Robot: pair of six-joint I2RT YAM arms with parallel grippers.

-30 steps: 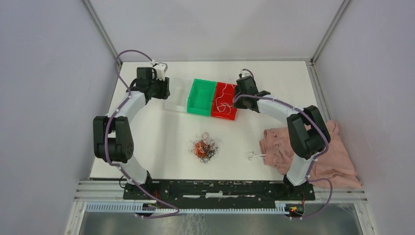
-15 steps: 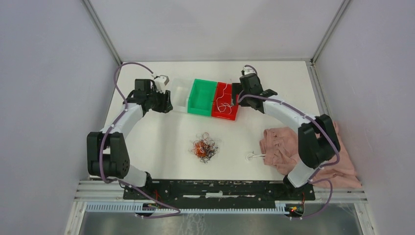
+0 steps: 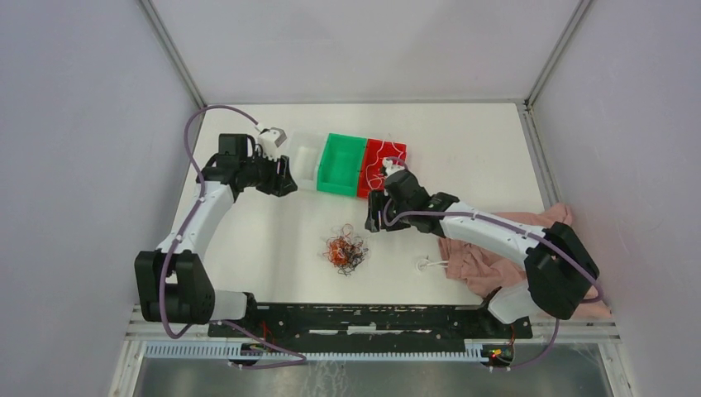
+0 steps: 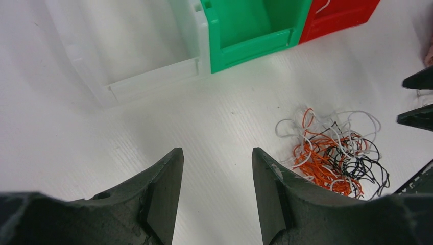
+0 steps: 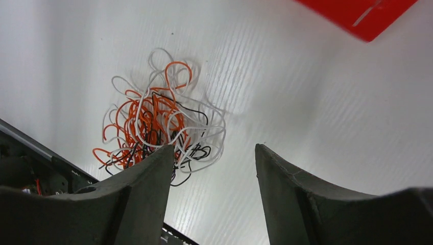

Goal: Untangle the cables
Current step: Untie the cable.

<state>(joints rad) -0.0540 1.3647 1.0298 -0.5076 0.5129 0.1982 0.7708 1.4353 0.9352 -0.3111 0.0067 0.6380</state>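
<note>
R end effector (image 3: 374, 217) closer, beside cables (image 3: 345, 250)

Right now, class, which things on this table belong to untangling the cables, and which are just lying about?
Job: cable tangle; loose white cable; white cables in the red bin; green bin; clear bin.
Lying about: pink cloth.

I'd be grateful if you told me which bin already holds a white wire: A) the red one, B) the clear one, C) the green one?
A: in the left wrist view a white wire lies inside the red bin, while what shows of the green bin and the clear bin looks bare.
</note>
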